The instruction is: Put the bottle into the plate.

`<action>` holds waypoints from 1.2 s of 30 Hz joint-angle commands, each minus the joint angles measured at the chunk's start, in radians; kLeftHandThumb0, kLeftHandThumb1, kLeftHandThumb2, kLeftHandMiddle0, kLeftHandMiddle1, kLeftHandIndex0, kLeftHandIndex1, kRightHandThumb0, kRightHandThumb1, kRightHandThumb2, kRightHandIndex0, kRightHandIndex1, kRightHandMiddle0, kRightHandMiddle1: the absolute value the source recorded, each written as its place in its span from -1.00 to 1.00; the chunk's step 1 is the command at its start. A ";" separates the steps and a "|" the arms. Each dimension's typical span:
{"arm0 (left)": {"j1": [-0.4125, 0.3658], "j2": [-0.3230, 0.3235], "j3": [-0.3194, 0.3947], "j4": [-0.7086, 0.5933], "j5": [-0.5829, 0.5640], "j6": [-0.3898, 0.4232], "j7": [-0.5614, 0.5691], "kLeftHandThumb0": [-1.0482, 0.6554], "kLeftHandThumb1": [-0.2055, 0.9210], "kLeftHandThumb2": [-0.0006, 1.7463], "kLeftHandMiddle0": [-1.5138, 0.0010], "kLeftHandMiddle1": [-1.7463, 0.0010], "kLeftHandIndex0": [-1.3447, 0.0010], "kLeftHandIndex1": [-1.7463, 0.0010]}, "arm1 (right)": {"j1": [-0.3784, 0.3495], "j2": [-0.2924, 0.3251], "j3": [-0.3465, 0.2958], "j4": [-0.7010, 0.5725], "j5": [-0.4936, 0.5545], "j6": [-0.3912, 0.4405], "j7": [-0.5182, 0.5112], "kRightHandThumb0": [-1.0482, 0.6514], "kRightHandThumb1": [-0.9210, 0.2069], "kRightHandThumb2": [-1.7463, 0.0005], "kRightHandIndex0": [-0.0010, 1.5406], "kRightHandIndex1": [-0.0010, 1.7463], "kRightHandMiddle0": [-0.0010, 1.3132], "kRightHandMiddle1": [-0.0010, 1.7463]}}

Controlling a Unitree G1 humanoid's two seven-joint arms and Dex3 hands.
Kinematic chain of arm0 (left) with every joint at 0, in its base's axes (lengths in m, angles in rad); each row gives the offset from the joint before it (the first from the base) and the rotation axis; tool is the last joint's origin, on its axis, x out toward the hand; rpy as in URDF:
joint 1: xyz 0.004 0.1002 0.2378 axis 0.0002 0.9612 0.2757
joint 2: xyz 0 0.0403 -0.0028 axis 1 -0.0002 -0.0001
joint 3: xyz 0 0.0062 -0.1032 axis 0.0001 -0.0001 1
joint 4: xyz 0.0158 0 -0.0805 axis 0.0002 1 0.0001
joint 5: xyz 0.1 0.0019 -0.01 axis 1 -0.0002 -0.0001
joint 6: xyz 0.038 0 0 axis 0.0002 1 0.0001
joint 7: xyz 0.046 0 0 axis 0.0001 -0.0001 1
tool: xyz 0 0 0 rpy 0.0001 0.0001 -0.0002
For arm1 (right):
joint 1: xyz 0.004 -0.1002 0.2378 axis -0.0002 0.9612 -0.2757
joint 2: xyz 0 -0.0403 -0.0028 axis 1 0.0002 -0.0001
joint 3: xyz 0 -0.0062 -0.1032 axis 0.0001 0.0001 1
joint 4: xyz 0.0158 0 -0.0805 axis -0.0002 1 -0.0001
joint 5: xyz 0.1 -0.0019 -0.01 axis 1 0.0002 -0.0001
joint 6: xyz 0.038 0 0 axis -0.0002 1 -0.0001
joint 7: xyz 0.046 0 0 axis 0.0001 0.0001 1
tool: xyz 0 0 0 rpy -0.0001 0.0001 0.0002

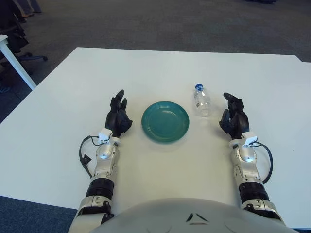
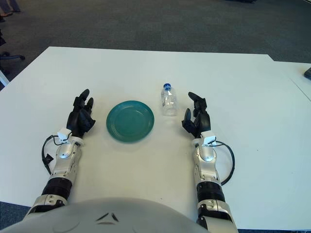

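Green plate [image 1: 165, 121], centre: bottle [image 1: 202, 101] (lying flat) right of it; my right hand [image 1: 233, 118] beyond, my left hand [image 1: 118, 117] opposite, both loosely open, empty.

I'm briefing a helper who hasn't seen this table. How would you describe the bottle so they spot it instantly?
On the white table, find the green plate at the centre. Just to its right, before the right hand, lies a small clear plastic bottle with a blue cap, the only transparent thing there.
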 commanded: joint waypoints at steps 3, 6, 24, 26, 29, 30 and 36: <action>0.040 -0.004 -0.001 0.052 0.002 0.034 0.002 -0.82 1.00 0.23 0.74 1.00 1.00 0.56 | 0.009 -0.019 0.000 0.084 -0.012 -0.085 0.014 -0.40 -1.00 -0.01 -0.46 -0.97 -0.92 -0.04; 0.041 -0.003 -0.001 0.052 0.002 0.032 0.002 -0.82 1.00 0.23 0.74 1.00 1.00 0.56 | 0.012 -0.019 0.005 0.053 -0.018 -0.050 0.005 -0.40 -1.00 -0.02 -0.47 -0.98 -0.93 -0.04; 0.026 -0.004 -0.001 0.060 0.001 0.040 0.003 -0.83 1.00 0.24 0.75 1.00 1.00 0.57 | -0.126 -0.120 -0.031 0.129 -0.028 -0.013 0.005 -0.46 -1.00 0.08 -0.48 -0.99 -0.97 -0.04; 0.023 -0.003 -0.002 0.061 0.003 0.039 0.003 -0.83 1.00 0.24 0.75 1.00 1.00 0.57 | -0.181 -0.191 -0.027 0.171 -0.092 -0.038 -0.016 -0.50 -1.00 0.10 -0.49 -1.00 -0.98 -0.05; 0.023 0.001 -0.003 0.055 0.004 0.041 0.001 -0.83 1.00 0.24 0.75 1.00 1.00 0.57 | -0.290 -0.349 0.010 0.268 -0.218 -0.099 -0.023 -0.56 -1.00 0.14 -0.54 -1.00 -0.99 -0.08; 0.023 0.001 -0.004 0.053 0.004 0.041 0.001 -0.83 1.00 0.24 0.75 1.00 1.00 0.57 | -0.319 -0.387 0.019 0.291 -0.241 -0.112 -0.015 -0.59 -1.00 0.16 -0.56 -1.00 -1.00 -0.11; 0.028 0.002 0.000 0.040 -0.004 0.046 -0.002 -0.83 1.00 0.24 0.76 1.00 1.00 0.57 | -0.416 -0.521 0.117 0.352 -0.425 -0.171 -0.070 -0.63 -1.00 0.23 -0.62 -1.00 -1.00 -0.18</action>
